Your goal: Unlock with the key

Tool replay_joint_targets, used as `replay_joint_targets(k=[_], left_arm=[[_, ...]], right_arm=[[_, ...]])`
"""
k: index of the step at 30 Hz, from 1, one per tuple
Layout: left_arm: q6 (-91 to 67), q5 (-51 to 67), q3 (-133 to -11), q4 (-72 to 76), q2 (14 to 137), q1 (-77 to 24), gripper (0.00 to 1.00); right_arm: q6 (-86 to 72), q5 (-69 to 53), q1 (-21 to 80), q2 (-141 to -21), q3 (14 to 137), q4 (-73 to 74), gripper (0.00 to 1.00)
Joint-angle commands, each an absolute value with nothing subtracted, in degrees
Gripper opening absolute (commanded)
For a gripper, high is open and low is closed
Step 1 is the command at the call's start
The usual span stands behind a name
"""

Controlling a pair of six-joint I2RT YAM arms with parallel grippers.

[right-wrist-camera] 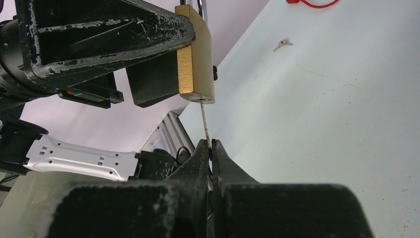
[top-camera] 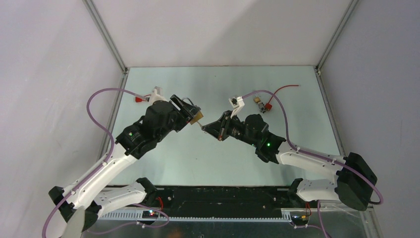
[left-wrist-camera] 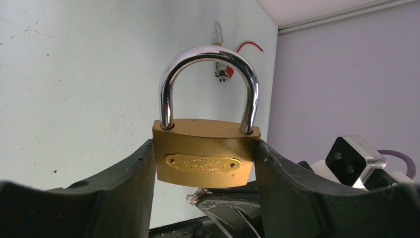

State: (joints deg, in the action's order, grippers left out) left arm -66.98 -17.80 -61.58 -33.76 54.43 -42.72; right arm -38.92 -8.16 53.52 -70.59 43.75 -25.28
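Observation:
My left gripper (top-camera: pixel 193 115) is shut on the brass padlock (top-camera: pixel 197 117) and holds it in the air above the table. In the left wrist view its fingers (left-wrist-camera: pixel 133 188) clamp the sides of the padlock body (left-wrist-camera: pixel 205 153), and both legs of the silver shackle (left-wrist-camera: pixel 208 54) sit in the body. My right gripper (right-wrist-camera: pixel 211 145) is shut on the key (right-wrist-camera: pixel 204 121). The thin blade runs up from the fingertips to the underside of the padlock (right-wrist-camera: pixel 195 54), with its tip at the keyhole. Only the key's blade shows just under the body (left-wrist-camera: pixel 199 194).
A second small padlock with a red tag and red wire (top-camera: pixel 261 103) lies at the back right of the table. Another red tag (top-camera: pixel 140 98) lies at the back left. A loose spare key (right-wrist-camera: pixel 282 44) lies on the table (top-camera: pixel 297 129) beyond the padlock.

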Motion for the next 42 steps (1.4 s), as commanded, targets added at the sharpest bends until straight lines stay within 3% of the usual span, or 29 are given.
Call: replay_joint_targets(k=[1,19,33,42], left_arm=[[-66.71,-18.63,-61.85,-27.23,53.37,-42.64,0.00],[-67.41,-17.67,-61.88,-27.17,53.48,-42.71,0.00],[-70.51,-15.90,-60.84,-27.16,52.77,-42.66,0.00],[-70.51,-16.78,-59.96,-27.01,50.92,-42.63,0.00]], right_arm=[[-37.53,-6.02,53.36,-68.67,46.41,-27.85,0.00],[-36.82,-5.07,54.54,-69.61,46.41,-29.29,0.00],[-32.13,-1.19,57.80,-73.85,41.12,-47.84,0.00],[-29.89,3.24,59.66,-73.49,39.37,-52.25,0.00]])
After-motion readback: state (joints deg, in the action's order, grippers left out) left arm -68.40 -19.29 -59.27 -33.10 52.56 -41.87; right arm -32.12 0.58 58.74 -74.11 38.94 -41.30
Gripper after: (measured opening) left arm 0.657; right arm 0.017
